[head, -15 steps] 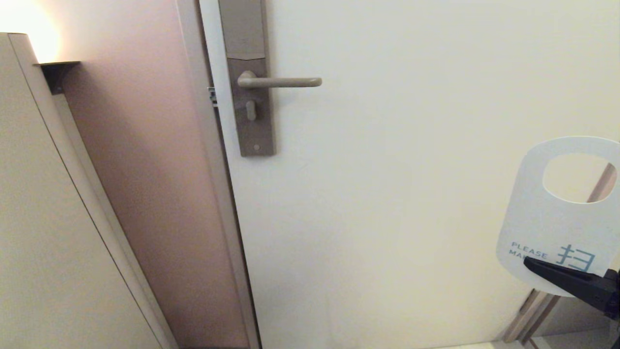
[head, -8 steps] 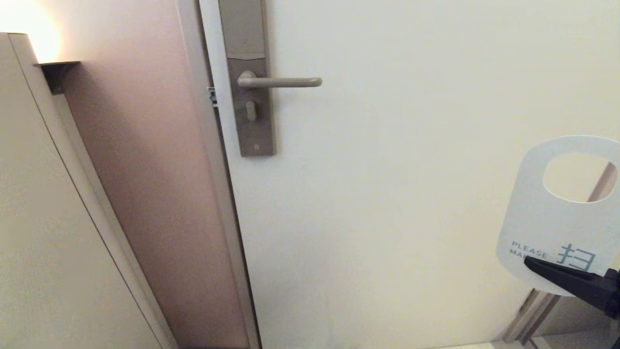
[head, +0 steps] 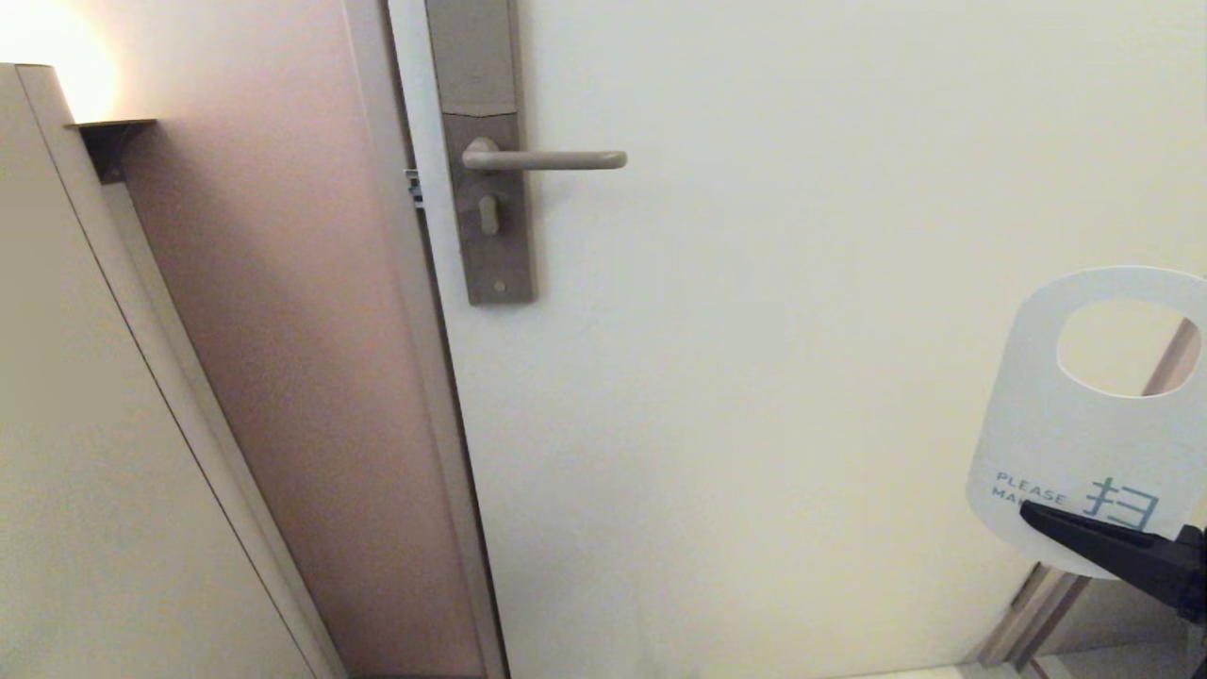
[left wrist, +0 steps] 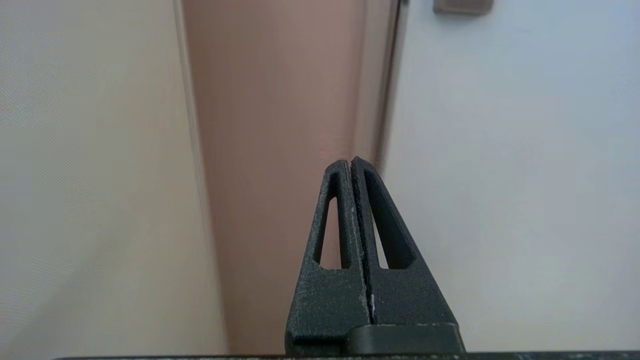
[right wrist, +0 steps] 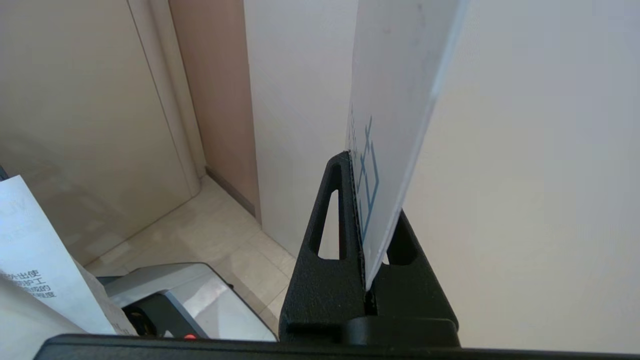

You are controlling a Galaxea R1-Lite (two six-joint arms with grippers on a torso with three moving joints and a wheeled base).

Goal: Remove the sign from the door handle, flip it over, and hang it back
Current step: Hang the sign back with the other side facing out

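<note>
White sign, beige-grey handle, cream door: colours recorded.

The sign (head: 1047,434) showed a plain white face printed with pale teal-blue lettering and one teal character near its lower end. The right gripper (head: 1037,517) pinching it was matte black, as was the left gripper (left wrist: 351,165). The door handle (head: 547,160), well apart from the sign, was beige-grey on a grey-brown lock plate (head: 490,255). The door (head: 754,377) was cream; the wall (head: 311,377) beside the plate was dusty pink-brown.

One sign (head: 1056,424), one handle (head: 547,160), one lock plate (head: 490,255), one door (head: 801,377). Two grippers: one left gripper (left wrist: 351,162), one right gripper (right wrist: 350,160). One lamp glow (head: 47,47) at the wall.
</note>
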